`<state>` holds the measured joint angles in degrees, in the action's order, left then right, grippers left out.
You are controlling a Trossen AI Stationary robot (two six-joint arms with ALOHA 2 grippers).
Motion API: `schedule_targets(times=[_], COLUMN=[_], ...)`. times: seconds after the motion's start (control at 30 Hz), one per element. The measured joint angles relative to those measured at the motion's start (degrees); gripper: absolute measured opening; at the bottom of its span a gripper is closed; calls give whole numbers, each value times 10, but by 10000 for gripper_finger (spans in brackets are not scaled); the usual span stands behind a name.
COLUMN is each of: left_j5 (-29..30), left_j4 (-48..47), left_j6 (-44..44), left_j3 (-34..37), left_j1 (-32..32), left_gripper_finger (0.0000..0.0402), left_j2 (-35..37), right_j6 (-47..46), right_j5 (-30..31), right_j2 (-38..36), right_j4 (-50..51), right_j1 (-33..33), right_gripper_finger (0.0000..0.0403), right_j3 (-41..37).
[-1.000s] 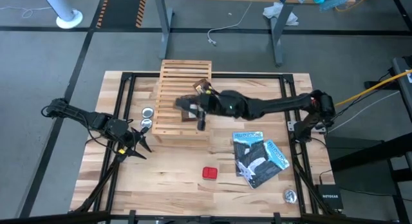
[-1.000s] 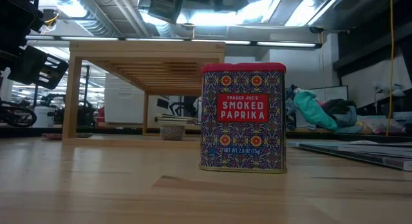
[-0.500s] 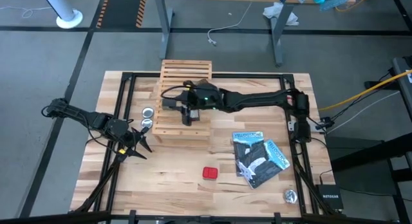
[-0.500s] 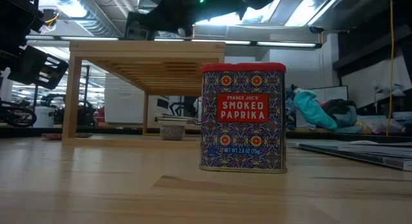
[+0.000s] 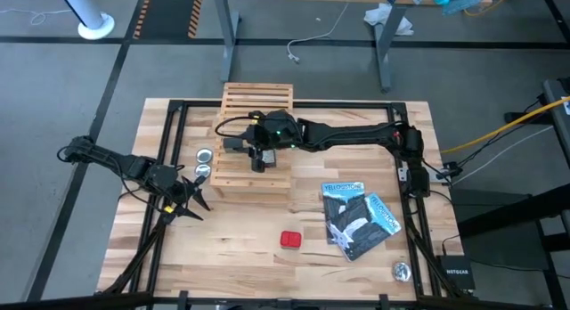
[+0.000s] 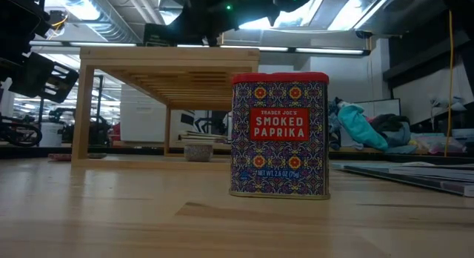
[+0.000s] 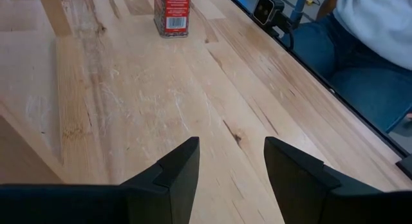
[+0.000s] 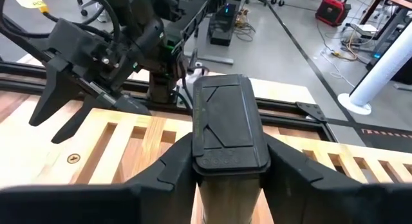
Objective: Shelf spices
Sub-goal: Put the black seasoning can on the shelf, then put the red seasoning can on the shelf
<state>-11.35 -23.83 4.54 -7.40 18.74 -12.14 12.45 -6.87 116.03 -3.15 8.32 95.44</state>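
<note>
While its two fingers press the sides of a dark grey box (image 8: 230, 129), the right gripper (image 5: 257, 155) hangs over the slatted wooden shelf (image 5: 236, 172) (box upright between the pads). The left gripper (image 5: 189, 199) waits with fingers spread near the table's left edge. The red box (image 5: 290, 240) stands well apart on the table (image 5: 240, 256).

high: straight down, far | low: tabletop level, near red box (image 6: 280, 133) | both share shelf (image 5: 233, 150)

Right tool (image 8: 225, 166) clamped, arm outstretched; left tool (image 7: 230, 166) spread, low.
</note>
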Motion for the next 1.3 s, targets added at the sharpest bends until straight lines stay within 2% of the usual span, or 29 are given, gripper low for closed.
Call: schedule_targets(times=[0.63,0.93,1.1,1.3], left_j5=[0,0,0,0], left_j4=[0,0,0,0], left_j6=[0,0,0,0], left_j3=[0,0,0,0], left_j1=[0,0,0,0], left_gripper_finger=[169,169,169,169], left_j2=[0,0,0,0], right_j6=[8,15,24,33], right_j5=[8,8,8,8], right_j2=[1,0,0,-1], right_j4=[-38,-14,75,263], right_j1=[0,0,0,-1], right_gripper_finger=[281,303,303,303], right_j3=[0,26,87,205])
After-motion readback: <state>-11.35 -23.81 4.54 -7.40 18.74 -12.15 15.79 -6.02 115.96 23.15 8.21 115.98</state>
